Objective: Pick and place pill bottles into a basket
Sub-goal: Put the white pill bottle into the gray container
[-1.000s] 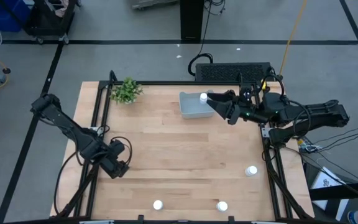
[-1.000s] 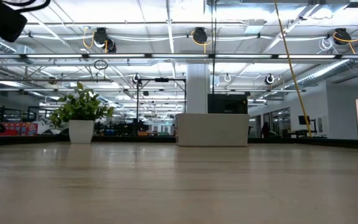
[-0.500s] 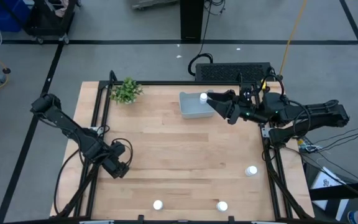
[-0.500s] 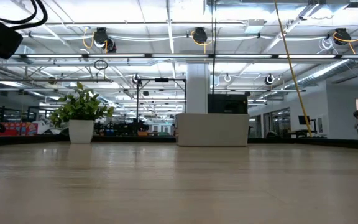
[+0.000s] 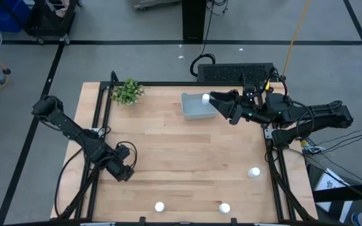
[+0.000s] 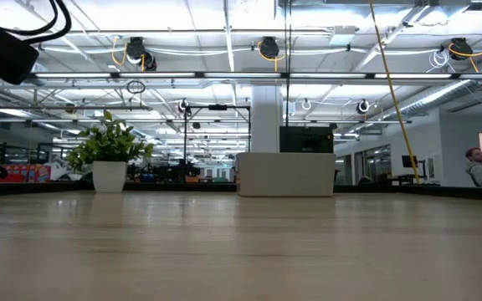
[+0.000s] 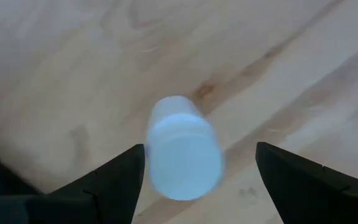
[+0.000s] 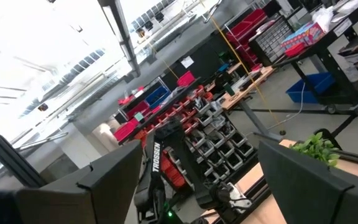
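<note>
I work over a pale wooden table (image 5: 181, 150) with a dark metal frame, set on a grey floor crossed by dark tape lines. The low view looks level across the planks into a wide hall with bright ceiling lights, pipes and hanging cable reels; a person sits at the far right edge of that view.

A small green plant (image 5: 127, 91) stands at the table's far left corner, well apart from everything else. The basket (image 5: 197, 106) sits near the far edge, a little right of centre, with one pill bottle (image 5: 205, 98) at its far right corner. My right gripper (image 5: 213, 100) is held level, high above the table, its fingers spread and holding nothing; its wrist view looks out at shelving and red bins, with plant leaves at one edge.

My left gripper (image 5: 126, 172) is over the near left part of the table. In its wrist view a white bottle (image 7: 183, 149) stands on the wood between my spread fingers (image 7: 114, 180), untouched; from above my arm hides it. Three more bottles stand near the front: one (image 5: 159, 206) nearest my left gripper, one (image 5: 225, 208) right of centre, one (image 5: 254, 171) by the right rail.
</note>
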### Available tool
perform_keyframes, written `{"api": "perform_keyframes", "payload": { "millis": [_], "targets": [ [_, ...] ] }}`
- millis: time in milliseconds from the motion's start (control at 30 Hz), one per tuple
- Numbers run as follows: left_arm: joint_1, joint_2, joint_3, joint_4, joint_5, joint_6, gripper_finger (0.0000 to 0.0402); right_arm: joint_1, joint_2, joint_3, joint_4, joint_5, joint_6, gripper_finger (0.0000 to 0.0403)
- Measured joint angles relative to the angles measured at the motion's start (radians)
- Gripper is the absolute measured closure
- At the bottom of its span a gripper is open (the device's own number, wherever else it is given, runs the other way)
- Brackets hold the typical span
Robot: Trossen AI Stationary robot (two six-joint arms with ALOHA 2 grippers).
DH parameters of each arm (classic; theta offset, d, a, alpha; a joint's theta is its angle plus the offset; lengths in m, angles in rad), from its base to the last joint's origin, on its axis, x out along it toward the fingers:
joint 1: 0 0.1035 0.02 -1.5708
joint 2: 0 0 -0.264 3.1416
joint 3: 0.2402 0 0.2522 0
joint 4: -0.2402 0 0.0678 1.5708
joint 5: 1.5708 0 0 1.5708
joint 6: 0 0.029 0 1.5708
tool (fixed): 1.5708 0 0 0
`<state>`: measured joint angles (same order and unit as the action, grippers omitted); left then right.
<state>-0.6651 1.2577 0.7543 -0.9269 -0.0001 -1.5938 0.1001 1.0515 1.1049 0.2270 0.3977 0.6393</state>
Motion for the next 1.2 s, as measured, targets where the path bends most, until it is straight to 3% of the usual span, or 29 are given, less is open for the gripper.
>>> {"api": "perform_keyframes", "payload": {
  "millis": [167,633,900,1200],
  "targets": [
    [0.001,0.0,0.0,-0.011,0.0,-0.001,0.0102,0.0,0.0,0.0,0.001,0.0,0.0,0.009],
    [0.001,-0.001,0.0,-0.005,0.007,-0.001,0.0232,0.0,0.0,0.0,0.001,-0.001,-0.001,0.009],
    [0.0,-0.001,0.0,-0.002,-0.004,0.005,0.0211,0.0,0.0,0.0,0.001,-0.001,-0.003,0.009],
    [0.023,-0.001,0.0,0.008,-0.011,0.019,0.0236,0.0,0.0,0.0,0.001,0.0,-0.016,0.009]
  ]
}}
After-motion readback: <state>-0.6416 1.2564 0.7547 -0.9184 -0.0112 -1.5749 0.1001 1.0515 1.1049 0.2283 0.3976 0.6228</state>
